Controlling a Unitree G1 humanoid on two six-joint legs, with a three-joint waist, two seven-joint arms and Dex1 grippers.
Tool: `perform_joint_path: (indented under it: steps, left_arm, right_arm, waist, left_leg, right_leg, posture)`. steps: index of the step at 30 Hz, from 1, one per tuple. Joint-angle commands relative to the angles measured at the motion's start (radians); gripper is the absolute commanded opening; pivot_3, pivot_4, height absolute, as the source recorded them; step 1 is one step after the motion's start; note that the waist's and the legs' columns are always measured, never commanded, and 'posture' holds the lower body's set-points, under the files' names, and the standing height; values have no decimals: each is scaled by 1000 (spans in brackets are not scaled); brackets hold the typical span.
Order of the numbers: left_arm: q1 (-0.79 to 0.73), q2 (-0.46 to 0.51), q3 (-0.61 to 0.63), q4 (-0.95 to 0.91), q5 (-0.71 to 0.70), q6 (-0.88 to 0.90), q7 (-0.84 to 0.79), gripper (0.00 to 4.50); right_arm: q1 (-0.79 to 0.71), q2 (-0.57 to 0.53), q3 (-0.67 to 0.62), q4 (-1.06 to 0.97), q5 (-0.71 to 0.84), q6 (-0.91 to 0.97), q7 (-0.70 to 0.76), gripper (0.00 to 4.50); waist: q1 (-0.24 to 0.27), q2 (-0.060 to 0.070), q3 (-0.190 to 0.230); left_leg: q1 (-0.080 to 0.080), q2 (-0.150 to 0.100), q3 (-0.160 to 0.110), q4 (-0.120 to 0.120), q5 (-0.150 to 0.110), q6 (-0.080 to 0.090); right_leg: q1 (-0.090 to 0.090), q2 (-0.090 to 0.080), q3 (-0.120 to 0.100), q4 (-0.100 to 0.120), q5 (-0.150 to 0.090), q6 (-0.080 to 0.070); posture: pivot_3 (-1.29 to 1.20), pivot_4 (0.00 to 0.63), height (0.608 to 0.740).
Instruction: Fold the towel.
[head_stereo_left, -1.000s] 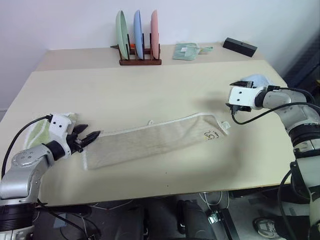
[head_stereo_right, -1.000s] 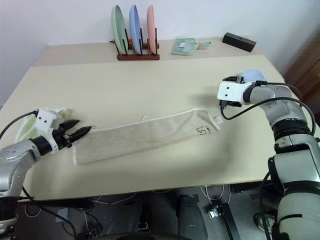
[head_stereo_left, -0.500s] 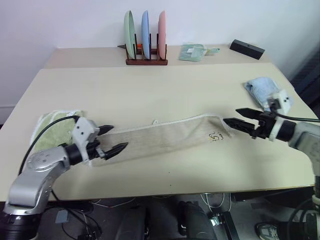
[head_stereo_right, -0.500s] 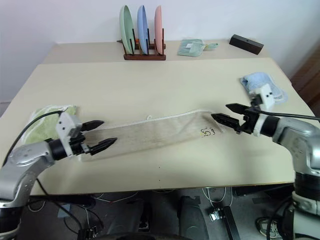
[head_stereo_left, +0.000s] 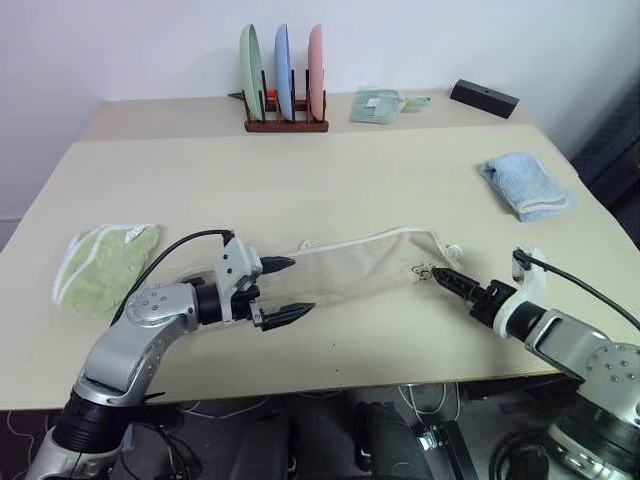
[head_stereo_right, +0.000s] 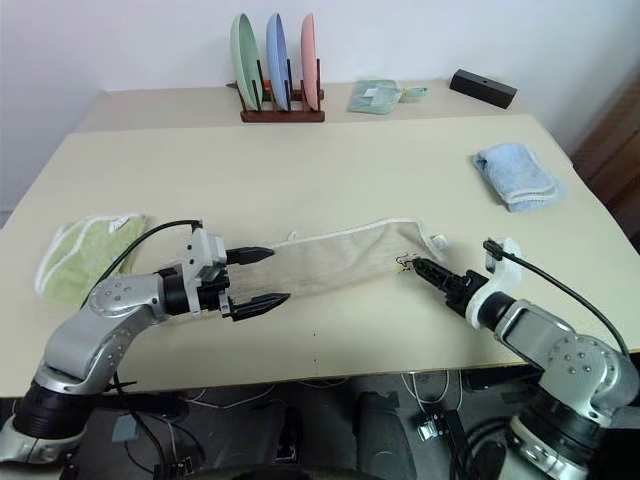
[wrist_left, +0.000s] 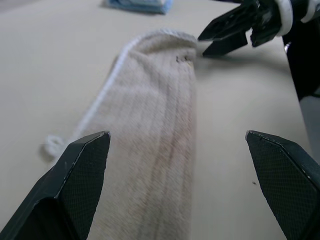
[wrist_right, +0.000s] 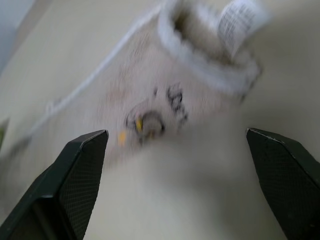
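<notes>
Beige terry towel (head_stereo_left: 350, 268) flat in long strip on table (head_stereo_left: 330, 180); left gripper (head_stereo_left: 283, 288) and right gripper (head_stereo_left: 446, 279) at opposite ends, fingers spread wide, holding nothing.

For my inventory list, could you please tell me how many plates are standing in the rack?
3: a green plate on the rack's left, a blue plate in the middle, a pink plate on the right, all upright at the table's far edge.

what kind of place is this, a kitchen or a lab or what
Most likely a robot test room, not a home kitchen. A plain beige table against a bare wall holds staged props: three plates in a wooden rack, a beige towel, a green towel and a blue one. Cables lie on the floor beneath.
</notes>
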Motion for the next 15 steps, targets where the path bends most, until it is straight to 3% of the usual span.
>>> perform_joint_path:
  steps: [1, 4, 6, 9, 14, 15]
  left_arm:
    - [-23, -15, -10, -6, -2, -18, -7, 4440]
    - [-28, -27, -19, -9, 2, -14, -1, 4440]
    - [-26, -30, -22, -12, 4, -15, 2, 4500]
    - [-20, -30, -18, -13, 3, -15, 10, 4500]
    - [-2, -32, -19, -24, 0, -15, 20, 4500]
    - [0, -32, -19, -25, 0, -15, 21, 4500]
  right_arm:
    - [-42, 36, -11, 47, -41, -37, -81, 4500]
    - [-89, 73, -20, 109, -63, -79, -136, 4500]
    - [-106, 90, -23, 127, -63, -96, -157, 3955]
    - [-114, 95, -21, 155, -63, -138, -173, 2705]
    - [-116, 92, -18, 167, -63, -202, -192, 130]
    - [-118, 90, -21, 166, -59, -212, -195, 26]
  waist:
    - [-3, -1, 0]
    - [-4, -2, -2]
    - [-5, -3, -2]
    - [-4, -3, -2]
    - [-5, -2, -2]
    - [-5, -2, -2]
  left_leg:
    - [0, 0, 0, 0, 0, 0]
    - [1, 0, 0, 0, 0, 0]
    - [3, 0, 0, 0, 0, 0]
    - [3, 0, 0, 0, 0, 0]
    - [3, 0, 0, 0, 0, 0]
    - [3, 0, 0, 0, 0, 0]
  right_leg:
    - [0, 0, 0, 0, 0, 0]
    - [1, 1, 0, 0, 0, 0]
    - [3, 1, 0, 0, 0, 0]
    - [4, 1, 0, 0, 0, 0]
    - [3, 2, 0, 0, 0, 0]
    - [3, 2, 0, 0, 0, 0]
  posture:
    - [0, 150, 740]
    - [0, 150, 740]
    - [0, 150, 740]
    - [0, 150, 740]
    - [0, 150, 740]
    - [0, 150, 740]
